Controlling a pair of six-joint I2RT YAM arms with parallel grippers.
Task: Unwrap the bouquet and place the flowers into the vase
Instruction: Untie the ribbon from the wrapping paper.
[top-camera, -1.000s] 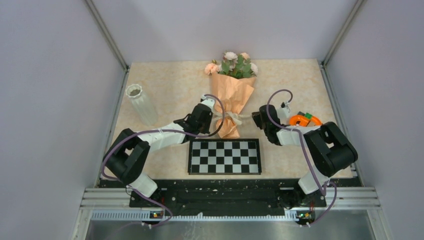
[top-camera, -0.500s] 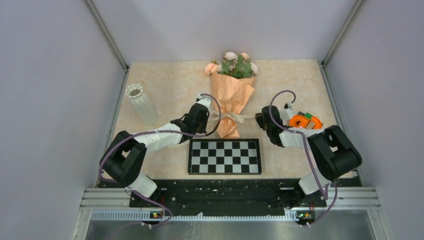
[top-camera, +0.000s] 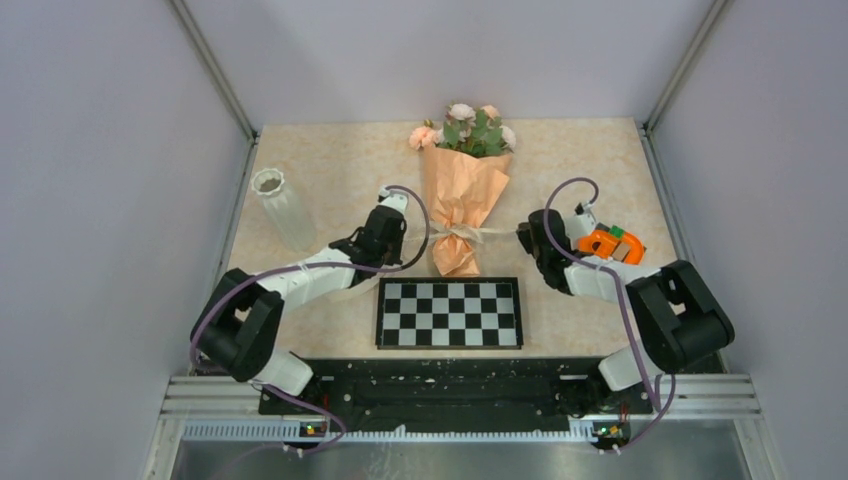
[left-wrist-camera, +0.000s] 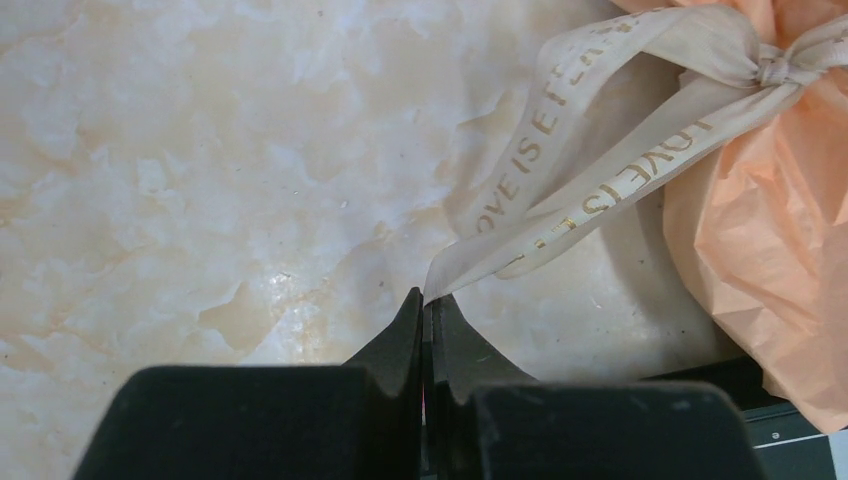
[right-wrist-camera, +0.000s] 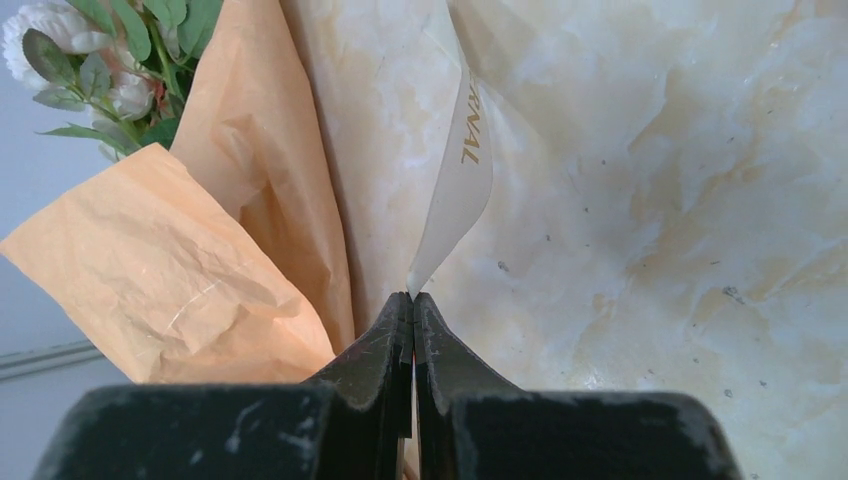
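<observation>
The left gripper (left-wrist-camera: 428, 300) is pinched shut on one ribbon (left-wrist-camera: 610, 185) tail, the right gripper (right-wrist-camera: 412, 297) on the other; the bouquet (top-camera: 462, 190) lies between them, knot tied.

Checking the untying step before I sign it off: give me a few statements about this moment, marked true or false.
1. The left gripper and the right gripper each pinch one end of the ribbon. True.
2. The ribbon's knot is undone. False: it is tied around the bouquet.
3. The vase holds no flowers. True.
4. The bouquet lies on the checkerboard. False: it lies on the table, beyond the board.
</observation>
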